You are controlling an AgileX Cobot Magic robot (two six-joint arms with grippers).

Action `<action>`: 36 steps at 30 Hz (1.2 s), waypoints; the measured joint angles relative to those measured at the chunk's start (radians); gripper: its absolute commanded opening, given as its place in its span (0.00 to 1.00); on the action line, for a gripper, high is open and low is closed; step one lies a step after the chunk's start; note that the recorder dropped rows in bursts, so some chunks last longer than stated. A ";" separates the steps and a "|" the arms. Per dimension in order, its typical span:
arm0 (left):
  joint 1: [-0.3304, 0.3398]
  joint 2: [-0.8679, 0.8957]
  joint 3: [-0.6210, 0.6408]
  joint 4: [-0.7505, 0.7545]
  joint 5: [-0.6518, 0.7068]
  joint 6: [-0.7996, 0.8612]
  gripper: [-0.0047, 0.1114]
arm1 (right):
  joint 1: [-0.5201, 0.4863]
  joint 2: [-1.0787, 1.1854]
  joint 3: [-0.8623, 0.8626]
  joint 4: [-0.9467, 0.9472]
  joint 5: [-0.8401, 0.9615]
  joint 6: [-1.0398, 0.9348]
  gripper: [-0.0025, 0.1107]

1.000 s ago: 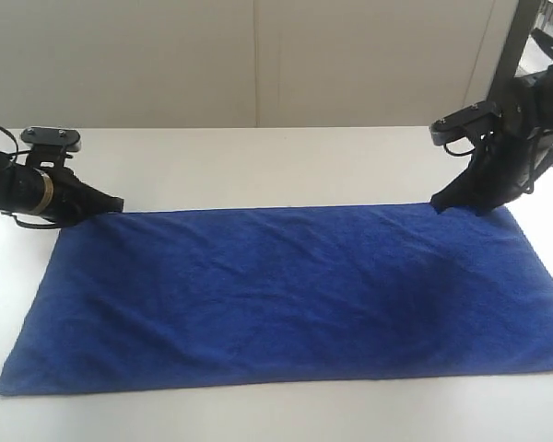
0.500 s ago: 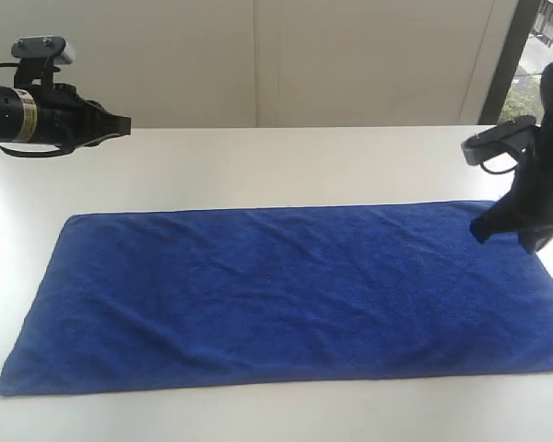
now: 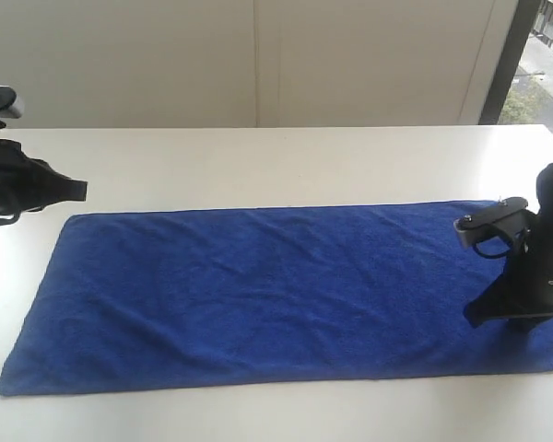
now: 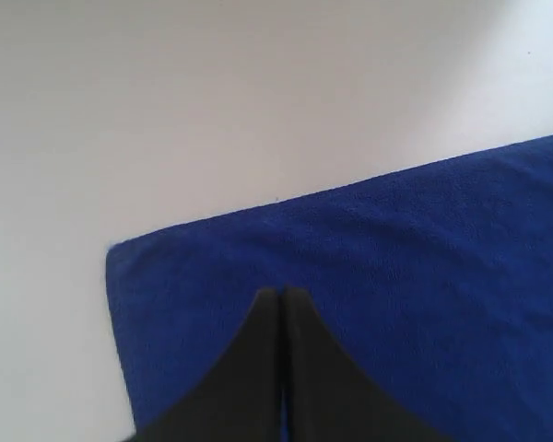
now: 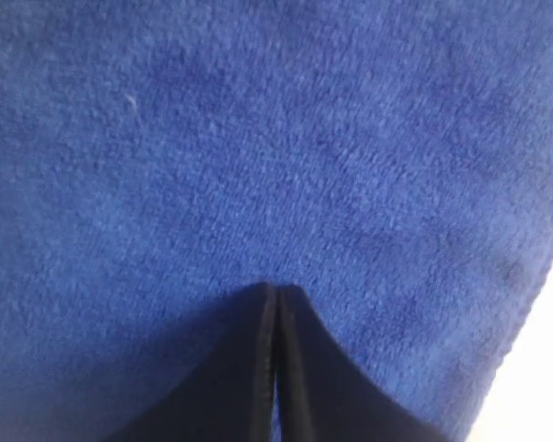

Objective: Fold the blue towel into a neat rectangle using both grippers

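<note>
The blue towel (image 3: 276, 295) lies spread flat and unfolded on the white table, its long side running left to right. My left gripper (image 3: 81, 190) hovers just left of the towel's far left corner, shut and holding nothing. In the left wrist view its tips (image 4: 282, 293) meet over the towel (image 4: 396, 258) near that corner. My right gripper (image 3: 470, 320) is low over the towel's right end, toward the front edge, with the jaws pressed together and no cloth between them. The right wrist view shows the shut tips (image 5: 276, 289) close above the terry surface (image 5: 258, 138).
The white table (image 3: 258, 157) extends behind and to both sides of the towel. A pale wall stands at the back, and a dark window frame (image 3: 502, 64) rises at the upper right. A narrow strip of table shows in front of the towel.
The left gripper rose from the far left corner, then dropped and drew back to the left. The right gripper travelled from the far right corner forward along the towel's right end. The towel stayed flat.
</note>
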 measured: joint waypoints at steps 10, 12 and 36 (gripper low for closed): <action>0.000 -0.136 0.102 0.000 0.010 0.006 0.04 | 0.000 0.000 0.041 -0.009 -0.027 0.015 0.02; 0.000 -0.145 0.102 0.000 0.008 0.008 0.04 | 0.000 -0.004 0.049 -0.012 -0.029 0.024 0.02; 0.000 -0.148 0.102 0.000 -0.110 0.010 0.04 | -0.024 -0.203 -0.158 0.027 0.166 0.085 0.18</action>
